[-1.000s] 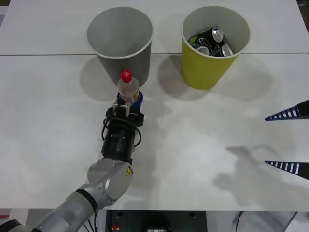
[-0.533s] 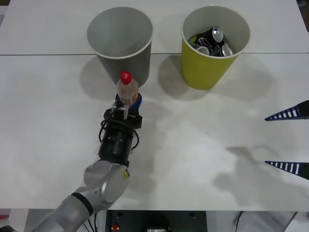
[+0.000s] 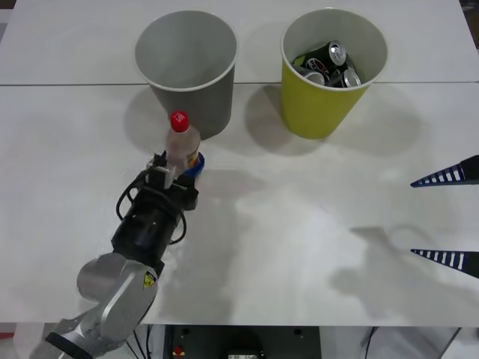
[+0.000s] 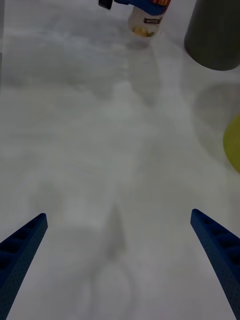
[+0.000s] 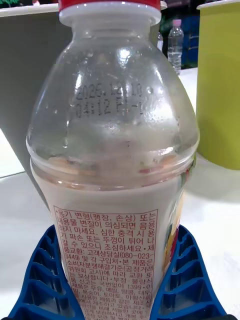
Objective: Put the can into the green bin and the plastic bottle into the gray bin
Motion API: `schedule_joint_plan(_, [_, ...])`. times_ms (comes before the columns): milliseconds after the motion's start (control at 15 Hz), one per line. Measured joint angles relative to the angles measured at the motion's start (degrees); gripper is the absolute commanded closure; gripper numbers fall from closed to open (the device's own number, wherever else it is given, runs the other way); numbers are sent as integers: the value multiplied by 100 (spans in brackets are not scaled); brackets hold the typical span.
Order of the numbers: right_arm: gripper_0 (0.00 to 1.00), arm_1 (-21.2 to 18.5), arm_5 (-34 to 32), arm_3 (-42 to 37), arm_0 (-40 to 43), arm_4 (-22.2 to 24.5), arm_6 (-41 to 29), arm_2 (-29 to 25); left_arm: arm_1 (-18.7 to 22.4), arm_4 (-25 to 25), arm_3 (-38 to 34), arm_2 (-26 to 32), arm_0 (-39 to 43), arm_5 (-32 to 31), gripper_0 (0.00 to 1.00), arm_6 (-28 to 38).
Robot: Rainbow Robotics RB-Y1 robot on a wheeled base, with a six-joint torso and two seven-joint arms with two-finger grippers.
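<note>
The plastic bottle (image 3: 179, 146), clear with a red cap, stands upright in my left gripper (image 3: 184, 164), which is shut on its lower body just in front of the gray bin (image 3: 187, 69). In the left wrist view the blue fingers (image 5: 44, 280) clasp the plastic bottle (image 5: 115, 150) on both sides, with the gray bin (image 5: 22, 80) behind it. The green bin (image 3: 329, 105) stands to the right of the gray one and holds several cans (image 3: 329, 63). My right gripper (image 3: 449, 217) waits open at the table's right edge. The right wrist view shows the plastic bottle (image 4: 145, 22) far off.
Both bins stand near the back of the white table (image 3: 299, 224), about a hand's width apart. A seam (image 3: 67, 84) crosses the table behind the bins. The right wrist view also catches the gray bin (image 4: 215, 35) and the green bin's edge (image 4: 234, 145).
My left arm has swung to the left with the plastic bottle still in its grip, and the bottle looks lifted off the table. The right arm has not moved.
</note>
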Motion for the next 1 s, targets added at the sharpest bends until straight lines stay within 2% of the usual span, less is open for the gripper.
schedule_joint_plan(200, [0,0,0,0,0,0,0,0,286,-129,-780,277,323,-928,100,-32])
schedule_joint_plan(400, [0,0,0,0,0,0,0,0,477,-143,-1755,797,613,-2415,100,-28])
schedule_joint_plan(600, [0,0,0,0,0,0,0,0,815,-165,-2663,1379,687,-4184,100,92])
schedule_joint_plan(800, [0,0,0,0,0,0,0,0,1548,-160,-3282,1655,584,-5369,100,734])
schedule_joint_plan(1000, [0,0,0,0,0,0,0,0,2462,-47,-3663,1683,539,-5733,100,1500])
